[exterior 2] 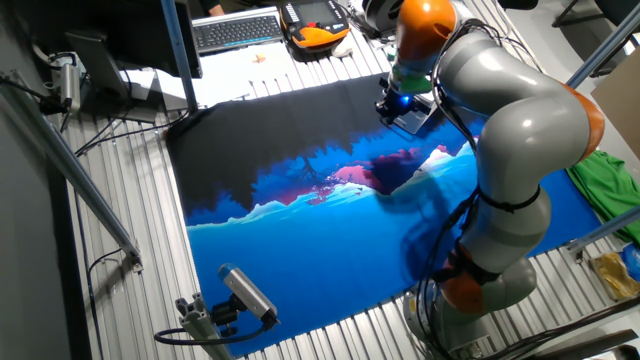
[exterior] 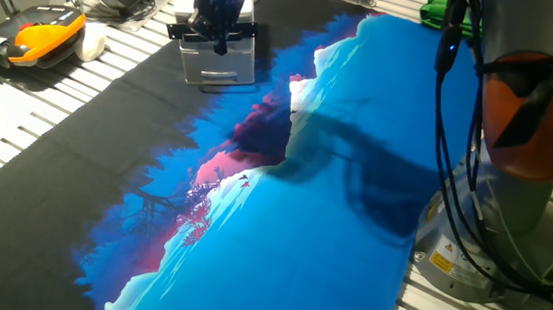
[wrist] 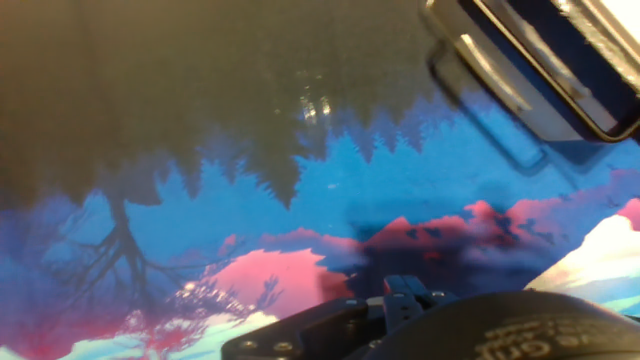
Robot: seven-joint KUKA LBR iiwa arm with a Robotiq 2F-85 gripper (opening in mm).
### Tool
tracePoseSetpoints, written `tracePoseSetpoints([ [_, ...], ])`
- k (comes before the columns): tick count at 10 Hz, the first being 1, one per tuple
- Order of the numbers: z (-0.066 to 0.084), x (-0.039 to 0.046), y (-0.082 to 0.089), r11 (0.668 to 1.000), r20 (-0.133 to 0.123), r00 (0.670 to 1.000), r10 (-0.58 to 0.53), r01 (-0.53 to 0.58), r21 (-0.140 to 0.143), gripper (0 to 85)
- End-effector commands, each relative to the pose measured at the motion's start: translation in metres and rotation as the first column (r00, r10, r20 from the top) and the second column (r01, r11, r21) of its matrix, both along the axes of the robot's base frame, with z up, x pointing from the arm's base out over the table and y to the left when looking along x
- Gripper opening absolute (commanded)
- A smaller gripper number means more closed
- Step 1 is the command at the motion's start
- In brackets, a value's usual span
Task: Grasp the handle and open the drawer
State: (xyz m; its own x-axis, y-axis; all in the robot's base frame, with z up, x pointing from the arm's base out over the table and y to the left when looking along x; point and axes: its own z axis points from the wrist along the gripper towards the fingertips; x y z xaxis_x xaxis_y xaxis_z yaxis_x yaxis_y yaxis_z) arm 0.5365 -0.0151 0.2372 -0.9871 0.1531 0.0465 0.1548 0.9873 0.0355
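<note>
— Matte black and glossy blue, is that the cloth [exterior: 280, 226]?

— Yes, a printed mat of black sky, pink hills and blue snow, lying flat over the ribbed metal table [exterior: 49, 115]. My gripper [exterior: 221, 38] hangs at its far edge, right over the small white box-shaped cabinet [exterior: 219, 68].

— And the drawer?

— The drawer [exterior: 219, 75] sits in that cabinet, its grey front facing the mat. In my hand view the handle [wrist: 490, 70] is a pale, shiny bar across the front, up in the corner, blurred.

— Are your fingers clenched?

— Yes, they are shut; my fingers are dark against the box.

— Room around you?

— The mat lies bare in front. An orange-and-black case [exterior: 28, 38] rests well apart to the side, a keyboard [exterior 2: 238, 30] beyond.
</note>
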Motion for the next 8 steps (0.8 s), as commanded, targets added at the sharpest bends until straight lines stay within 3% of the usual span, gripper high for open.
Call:
tracePoseSetpoints([
  [1, 0.0, 0.0, 0.0003, 1.0, 0.005, 1.0, -0.003, 0.003, 0.021, 0.0],
  [3, 0.0003, 0.0005, 0.0007, 1.0, -0.001, 1.0, -0.016, 0.016, -0.003, 0.0],
  [4, 0.0002, 0.0007, 0.0014, 0.999, 0.017, 0.999, -0.029, 0.03, -0.041, 0.0],
  [5, 0.0002, 0.0016, 0.0019, 0.995, 0.014, 1.0, -0.003, 0.004, -0.097, 0.0],
  [7, 0.0006, 0.002, 0.0021, 0.995, -0.01, 1.0, 0.01, -0.01, -0.099, 0.0],
  [8, 0.0001, 0.0019, 0.0026, 0.995, -0.008, 1.0, -0.006, 0.005, -0.095, 0.0],
])
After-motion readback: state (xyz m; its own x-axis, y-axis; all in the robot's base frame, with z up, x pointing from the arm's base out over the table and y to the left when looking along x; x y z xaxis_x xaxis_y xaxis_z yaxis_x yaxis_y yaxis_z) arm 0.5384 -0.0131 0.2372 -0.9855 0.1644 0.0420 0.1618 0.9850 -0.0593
